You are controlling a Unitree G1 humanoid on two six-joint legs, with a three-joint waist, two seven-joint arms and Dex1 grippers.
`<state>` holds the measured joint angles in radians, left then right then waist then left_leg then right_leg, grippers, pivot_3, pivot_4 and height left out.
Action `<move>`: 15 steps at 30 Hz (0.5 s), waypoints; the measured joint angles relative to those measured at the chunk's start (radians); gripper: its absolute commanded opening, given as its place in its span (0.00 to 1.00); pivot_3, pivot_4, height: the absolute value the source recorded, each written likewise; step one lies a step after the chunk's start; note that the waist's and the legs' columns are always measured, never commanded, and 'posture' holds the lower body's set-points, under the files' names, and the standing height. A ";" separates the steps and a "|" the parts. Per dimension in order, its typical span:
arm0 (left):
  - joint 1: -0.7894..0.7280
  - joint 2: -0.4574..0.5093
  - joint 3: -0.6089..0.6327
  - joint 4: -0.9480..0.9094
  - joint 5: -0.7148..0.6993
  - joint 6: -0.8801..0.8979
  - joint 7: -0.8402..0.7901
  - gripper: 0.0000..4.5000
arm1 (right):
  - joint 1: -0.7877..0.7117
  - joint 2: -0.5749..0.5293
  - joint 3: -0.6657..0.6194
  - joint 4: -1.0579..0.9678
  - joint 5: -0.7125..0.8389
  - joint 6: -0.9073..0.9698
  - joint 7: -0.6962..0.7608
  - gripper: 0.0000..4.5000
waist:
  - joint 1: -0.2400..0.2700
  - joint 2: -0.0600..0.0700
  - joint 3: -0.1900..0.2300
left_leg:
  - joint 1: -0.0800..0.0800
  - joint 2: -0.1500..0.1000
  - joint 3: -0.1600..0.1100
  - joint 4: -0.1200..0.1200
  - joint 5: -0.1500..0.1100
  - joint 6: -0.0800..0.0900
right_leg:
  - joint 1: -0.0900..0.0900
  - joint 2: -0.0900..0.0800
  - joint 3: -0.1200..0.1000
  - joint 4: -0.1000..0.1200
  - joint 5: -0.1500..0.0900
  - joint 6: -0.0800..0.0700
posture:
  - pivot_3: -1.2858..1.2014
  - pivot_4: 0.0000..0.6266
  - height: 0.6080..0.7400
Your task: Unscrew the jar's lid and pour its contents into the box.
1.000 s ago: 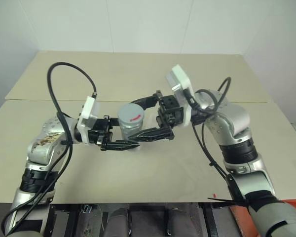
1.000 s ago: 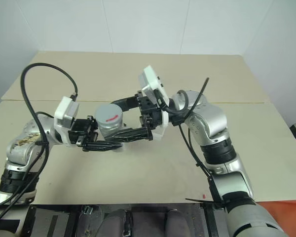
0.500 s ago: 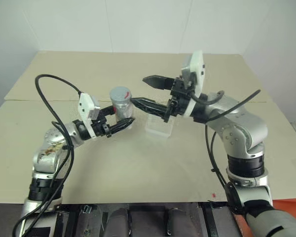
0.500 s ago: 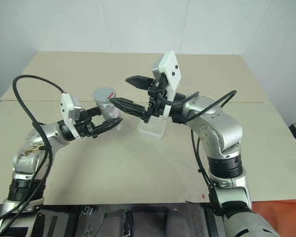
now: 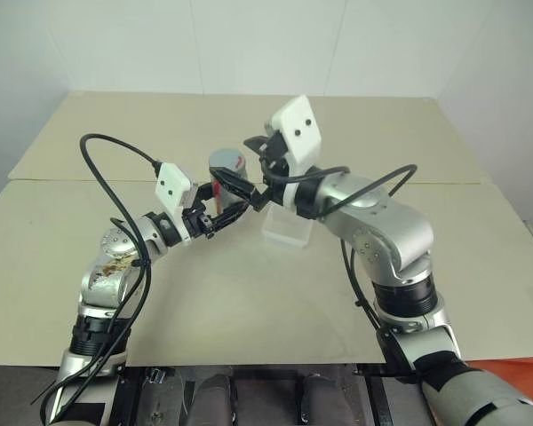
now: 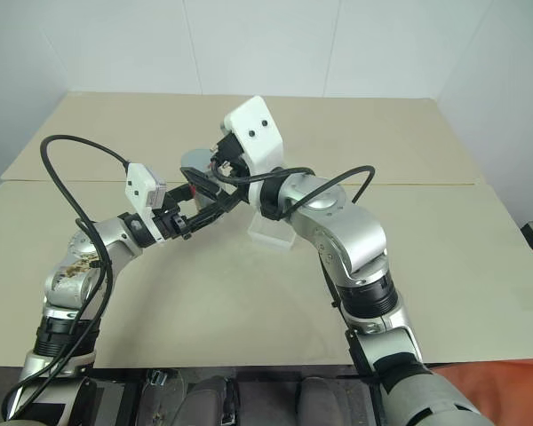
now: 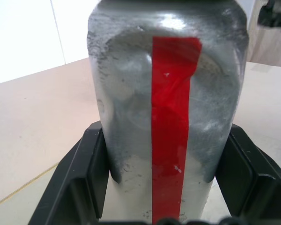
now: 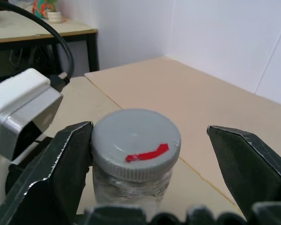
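Left claw (image 5: 224,211) is clamped closed, right claw (image 5: 247,165) spread wide; both arms reach inward, meeting.

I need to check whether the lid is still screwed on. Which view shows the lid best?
The right wrist view: the grey lid sits on the jar, its red mark facing up. The eye views show it small, partly hidden by the right gripper. The left wrist view shows the jar's striped side.

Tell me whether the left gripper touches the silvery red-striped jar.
Touching. The left wrist view shows the left gripper with both black fingers pressed against the silvery red-striped jar.
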<state>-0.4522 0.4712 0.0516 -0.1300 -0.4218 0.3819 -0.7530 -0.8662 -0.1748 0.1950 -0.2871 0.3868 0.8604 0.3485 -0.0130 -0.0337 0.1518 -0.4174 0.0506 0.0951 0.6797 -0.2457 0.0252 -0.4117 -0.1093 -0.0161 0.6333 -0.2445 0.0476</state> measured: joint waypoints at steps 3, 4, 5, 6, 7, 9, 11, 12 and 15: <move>0.000 0.001 0.000 -0.013 0.000 0.002 -0.001 0.62 | -0.012 0.005 0.007 0.003 -0.013 0.000 0.002 0.95 | 0.000 0.000 0.000 | 0.000 0.000 0.000 0.000 0.000 0.000 | 0.000 0.000 0.000 0.000 0.000 0.000 | 0.52 0.24 1.00; 0.000 0.001 0.000 -0.014 0.000 0.003 -0.001 0.62 | -0.013 0.006 0.007 0.003 -0.013 0.000 0.002 0.91 | 0.000 0.000 0.000 | 0.000 0.000 0.000 0.000 0.000 0.000 | 0.000 0.000 0.000 0.000 0.000 0.000 | 0.52 0.24 1.00; 0.000 0.002 0.000 -0.014 0.000 0.004 -0.001 0.62 | -0.013 0.008 0.009 0.005 -0.013 0.000 0.004 0.88 | 0.000 0.000 0.000 | 0.000 0.000 0.000 0.000 0.000 0.000 | 0.000 0.000 0.000 0.000 0.000 0.000 | 0.52 0.24 1.00; 0.000 0.003 0.000 -0.014 0.000 0.006 -0.001 0.62 | -0.013 0.012 0.011 0.006 -0.013 0.000 0.006 0.81 | 0.000 0.000 0.000 | 0.000 0.000 0.000 0.000 0.000 0.000 | 0.000 0.000 0.000 0.000 0.000 0.000 | 0.52 0.24 1.00; 0.000 0.005 0.000 -0.014 0.000 0.008 -0.001 0.62 | -0.013 0.015 0.015 0.006 -0.013 0.000 0.008 0.74 | 0.000 0.000 0.000 | 0.000 0.000 0.000 0.000 0.000 0.000 | 0.000 0.000 0.000 0.000 0.000 0.000 | 0.52 0.24 1.00; 0.000 0.007 0.000 -0.014 0.000 0.010 -0.001 0.62 | -0.013 0.020 0.021 0.007 -0.013 0.000 0.012 0.62 | 0.000 0.000 0.000 | 0.000 0.000 0.000 0.000 0.000 0.000 | 0.000 0.000 0.000 0.000 0.000 0.000 | 0.52 0.24 1.00; 0.000 0.010 0.000 -0.015 0.000 0.011 -0.002 0.62 | -0.013 0.022 0.021 0.009 -0.013 0.000 0.013 0.62 | 0.000 0.000 0.000 | -0.001 0.000 0.000 0.000 0.000 0.000 | 0.000 0.000 0.000 0.000 0.000 0.000 | 0.52 0.24 1.00; 0.001 0.013 0.000 -0.015 -0.001 0.011 -0.002 0.62 | -0.013 0.023 0.021 0.010 -0.013 0.000 0.014 0.62 | 0.000 0.000 0.000 | -0.001 0.000 0.000 0.000 0.000 0.000 | 0.000 0.000 0.000 0.000 0.000 0.000 | 0.52 0.24 1.00; 0.003 0.017 0.000 -0.017 -0.002 0.012 -0.004 0.62 | -0.013 0.023 0.021 0.011 -0.013 0.000 0.017 0.62 | 0.000 0.000 0.000 | -0.001 0.000 0.000 0.000 0.000 0.000 | -0.001 0.000 0.000 0.000 0.000 0.000 | 0.52 0.24 1.00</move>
<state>-0.4490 0.4879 0.0516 -0.1471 -0.4238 0.3935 -0.7570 -0.8791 -0.1517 0.2158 -0.2764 0.3738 0.8603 0.3660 -0.0134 -0.0336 0.1518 -0.4182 0.0506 0.0948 0.6797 -0.2457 0.0252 -0.4123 -0.1093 -0.0163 0.6334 -0.2445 0.0476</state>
